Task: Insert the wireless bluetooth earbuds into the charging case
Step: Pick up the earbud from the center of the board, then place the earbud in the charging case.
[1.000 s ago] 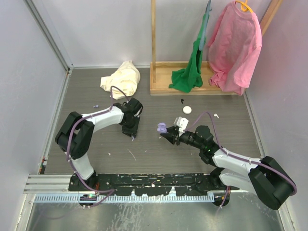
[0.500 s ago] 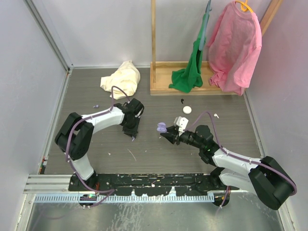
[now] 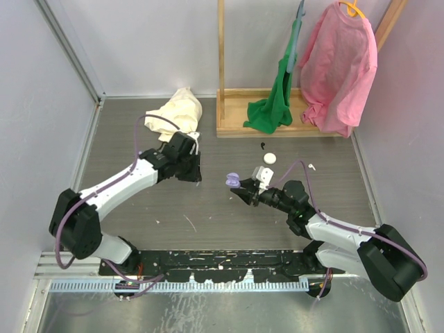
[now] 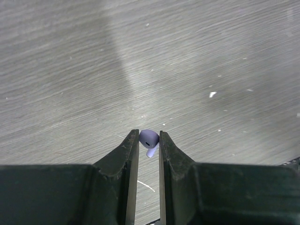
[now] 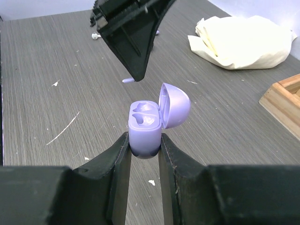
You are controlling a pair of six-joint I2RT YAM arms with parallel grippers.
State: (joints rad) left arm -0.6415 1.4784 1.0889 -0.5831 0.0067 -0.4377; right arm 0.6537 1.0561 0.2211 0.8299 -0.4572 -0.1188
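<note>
left gripper [image 4: 149, 137] is pinched narrow on a purple earbud [image 4: 148, 139]: bud head between the fingertips, stem pointing back between the fingers. Top view puts that gripper left of centre over the grey table [image 3: 208, 208], just in front of the cream cloth [image 3: 177, 112]. The earbud is clear of the surface.

right gripper [image 5: 144, 140] is clamped on the purple case [image 5: 143, 126], one finger on each side, base sunk between them. lid [image 5: 174, 105] stands hinged open to the right, both wells facing up (the right wrist view shows them best). Case looks held off the table, near the middle, to the right of the left gripper and apart from it. In the right wrist view the left gripper's tip hangs beyond the case, not touching it.

Other stuff: small purple bit [image 3: 137, 151] on the table toward the left wall, too small to identify. white disc [image 3: 269, 158] on the table behind the case. wooden rack [image 3: 229, 130] at the back, with a green cloth [image 3: 270, 111] and pink shirt [image 3: 340, 62] hanging on it.
</note>
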